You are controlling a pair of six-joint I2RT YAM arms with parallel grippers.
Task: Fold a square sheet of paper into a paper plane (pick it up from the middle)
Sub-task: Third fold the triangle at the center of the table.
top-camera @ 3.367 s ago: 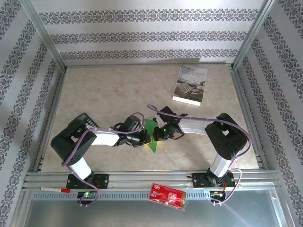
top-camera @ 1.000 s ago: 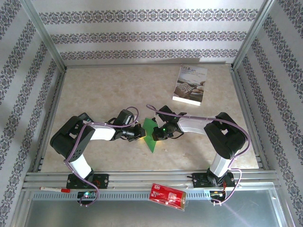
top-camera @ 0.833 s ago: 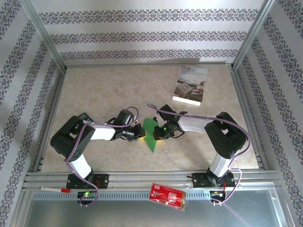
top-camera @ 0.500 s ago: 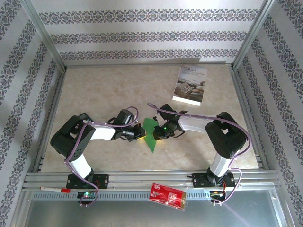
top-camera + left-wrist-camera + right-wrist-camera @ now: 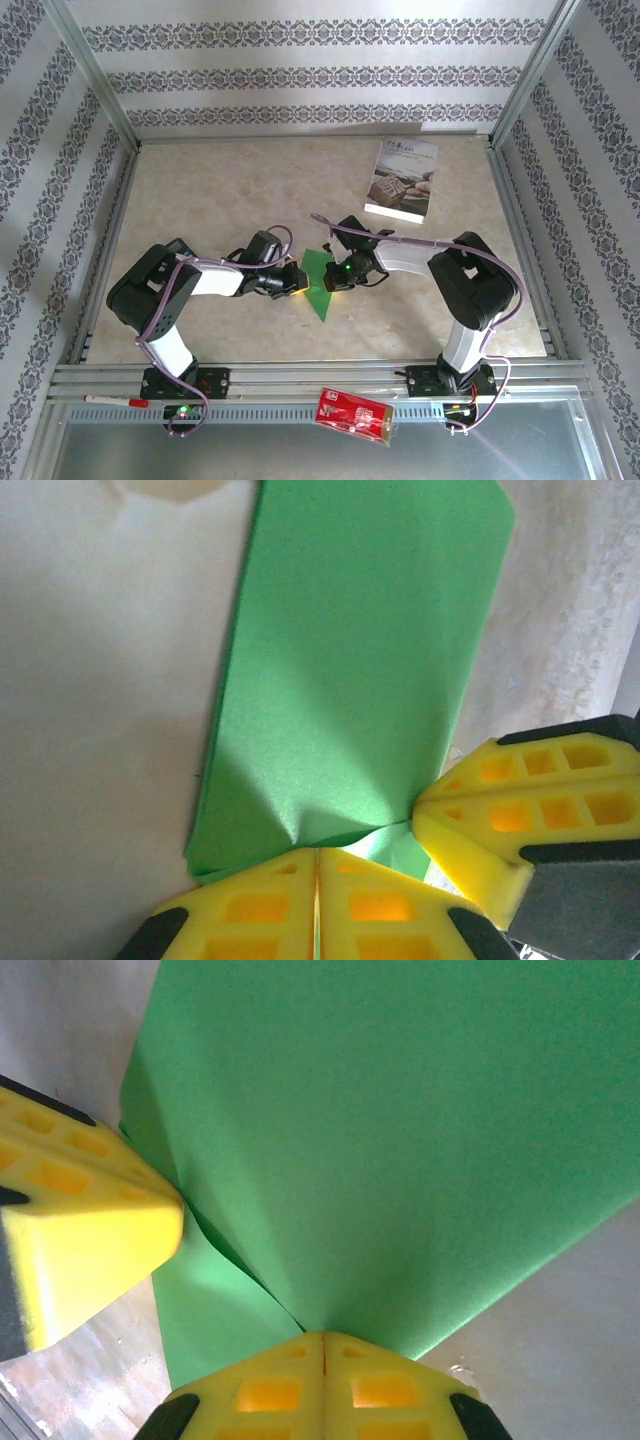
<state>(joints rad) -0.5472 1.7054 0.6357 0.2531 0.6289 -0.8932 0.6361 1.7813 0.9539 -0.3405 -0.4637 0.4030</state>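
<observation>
Pinching the green paper (image 5: 350,680) from two sides, both grippers meet low over the middle of the table (image 5: 220,190). The left gripper (image 5: 316,852) has its two yellow fingers (image 5: 250,910) pressed flat together, and the near edge of the paper is caught between their tips. The paper wrinkles a little right where they bite it. From there it spreads away from the jaws, long and flat, with more than one layer showing along its left edge.

The right gripper (image 5: 323,1335) is squeezed tight too, and the paper runs down into the crack between its fingertips. From those jaws the paper fans out wide, up and to the right.

The two grippers are very near each other. Seen from the left wrist, a yellow finger of the other gripper sits just to the right of the jaws, right at the paper's edge. Seen from the right wrist, the other gripper's finger sits just to the left of the jaws, against the paper.

From above, a pointed tip of the paper pokes out below both jaws. A white booklet (image 5: 402,178) lies well apart, beyond the right gripper. A red packet (image 5: 353,415) lies far behind the jaws, down by the arm bases.
</observation>
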